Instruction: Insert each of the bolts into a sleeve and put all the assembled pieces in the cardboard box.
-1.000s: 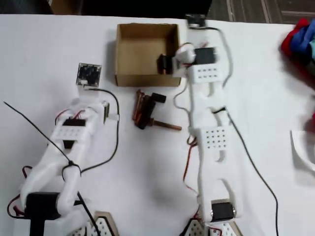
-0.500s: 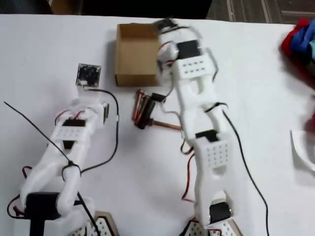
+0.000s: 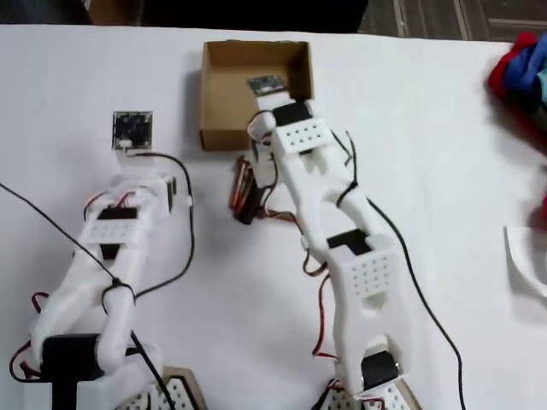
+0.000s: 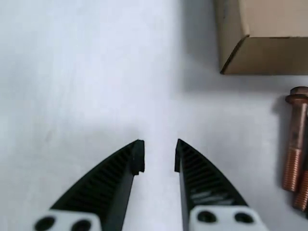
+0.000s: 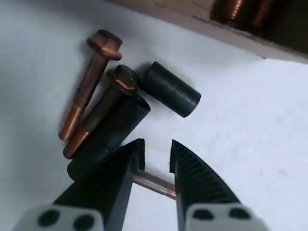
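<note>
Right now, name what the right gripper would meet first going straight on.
Likely the copper bolt shank lying across between the tips of the right gripper, though its height is unclear; beyond it, the short black sleeve.

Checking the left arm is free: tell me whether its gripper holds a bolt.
No, the left gripper is open over the table with nothing in it; the nearest bolt lies apart.

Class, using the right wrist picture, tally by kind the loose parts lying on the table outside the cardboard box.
Copper bolts: 3 (one shows only its shaft)
Black sleeves: 3
Total: 6
</note>
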